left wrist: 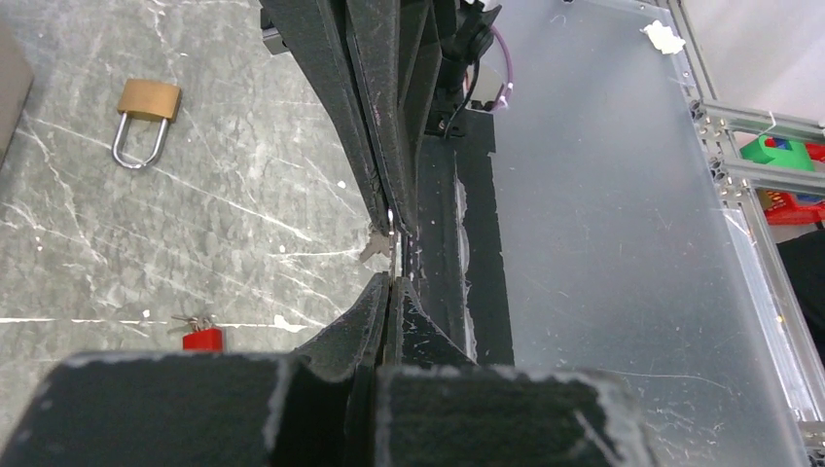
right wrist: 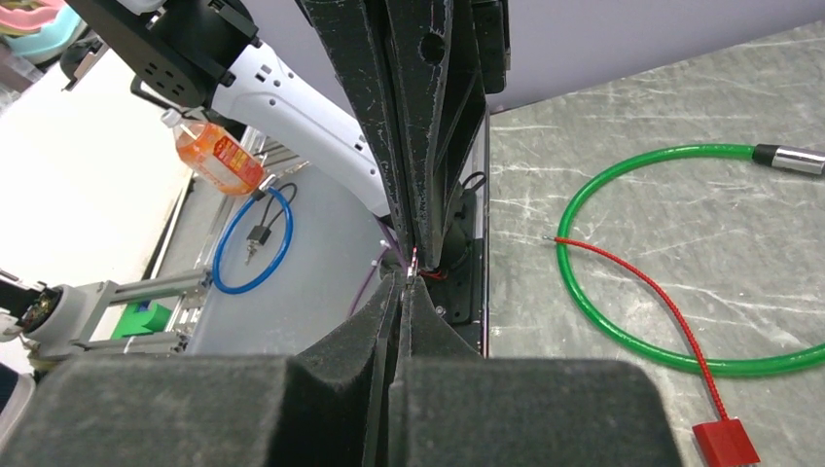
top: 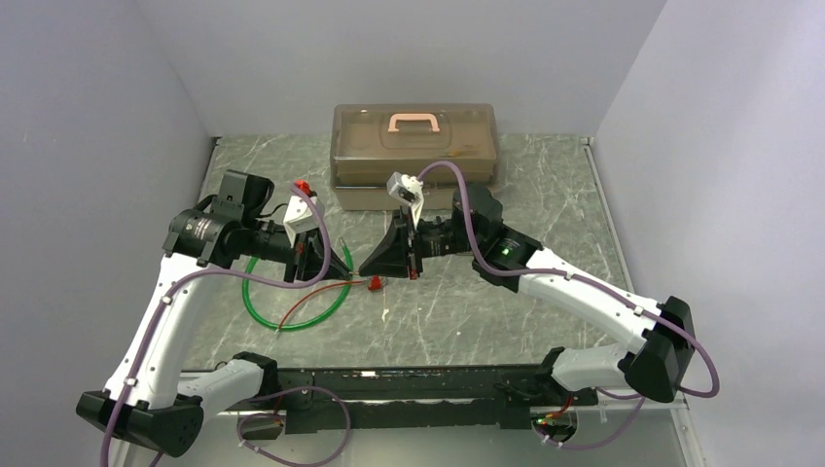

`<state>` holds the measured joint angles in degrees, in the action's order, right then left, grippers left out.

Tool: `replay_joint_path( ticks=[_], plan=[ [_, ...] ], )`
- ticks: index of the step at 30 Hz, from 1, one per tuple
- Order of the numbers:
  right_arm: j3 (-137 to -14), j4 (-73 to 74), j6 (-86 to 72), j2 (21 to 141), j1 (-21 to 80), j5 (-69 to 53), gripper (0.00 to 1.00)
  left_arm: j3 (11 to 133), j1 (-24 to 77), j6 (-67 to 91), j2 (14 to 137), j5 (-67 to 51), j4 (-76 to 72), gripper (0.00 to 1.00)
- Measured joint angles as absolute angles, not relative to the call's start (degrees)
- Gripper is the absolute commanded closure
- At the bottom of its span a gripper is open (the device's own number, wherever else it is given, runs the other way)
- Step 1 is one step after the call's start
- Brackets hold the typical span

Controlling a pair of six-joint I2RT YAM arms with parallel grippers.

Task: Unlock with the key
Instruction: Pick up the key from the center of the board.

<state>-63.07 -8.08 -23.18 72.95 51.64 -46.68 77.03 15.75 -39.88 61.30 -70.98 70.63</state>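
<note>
Two grippers meet tip to tip in the top view, left gripper (top: 345,268) and right gripper (top: 368,268), both clenched. In the left wrist view, the key (left wrist: 375,248) sits at that junction, apparently pinched by both, its length along the fingers. The padlock (left wrist: 146,117) lies on the table well apart, off to one side. In the right wrist view, the shut tips hide the key.

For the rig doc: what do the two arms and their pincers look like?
The left arm and right arm have white link shells with black joint housings; a purple cable loops along each. A green light glows on the right arm. The left pincer and right pincer have black, wedge-shaped fingers with scuffed pale edges.
</note>
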Motion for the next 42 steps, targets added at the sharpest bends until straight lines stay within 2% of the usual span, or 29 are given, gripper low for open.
replay_joint_path(
  ticks=[16, 17, 20, 24, 25, 28, 30, 32, 42],
  plan=[
    [-66.63, -2.46, -20.34, 75.33, 50.59, -47.7, 0.99, 78.67, 15.73, -34.85, 62.85, -68.12, 69.78, 1.0],
    [-67.02, -1.76, -19.77, 75.37, 50.61, -47.62, 0.97, 78.67, 15.73, -34.85, 62.85, -68.16, 69.65, 1.0],
    [-68.53, 0.45, -18.55, 75.81, 50.85, -47.7, 0.78, 78.67, 15.73, -34.89, 62.81, -68.36, 69.65, 1.0],
    [-69.82, 2.2, -17.23, 76.99, 51.81, -48.8, 0.71, 78.67, 15.73, -35.38, 62.81, -68.58, 69.65, 1.0],
    [-70.0, 2.44, -17.02, 77.3, 52.03, -49.08, 0.72, 78.67, 15.73, -35.59, 62.81, -68.69, 69.76, 1.0],
    [-70.28, 2.76, -16.62, 77.8, 52.18, -49.82, 0.89, 78.67, 15.73, -36.51, 62.81, -69.17, 70.24, 1.0],
    [-70.37, 2.98, -16.49, 77.91, 52.16, -49.91, 0.91, 78.67, 15.75, -37.01, 62.78, -69.63, 70.94, 1.0],
    [-70.37, 2.98, -16.4, 78.0, 52.21, -49.84, 1.0, 78.67, 15.75, -37.34, 62.7, -70.17, 71.26, 1.0],
    [-70.22, 2.98, -15.07, 77.67, 52.25, -49.54, 1.0, 78.67, 15.77, -37.91, 62.39, -70.81, 71.13, 1.0]
  ],
)
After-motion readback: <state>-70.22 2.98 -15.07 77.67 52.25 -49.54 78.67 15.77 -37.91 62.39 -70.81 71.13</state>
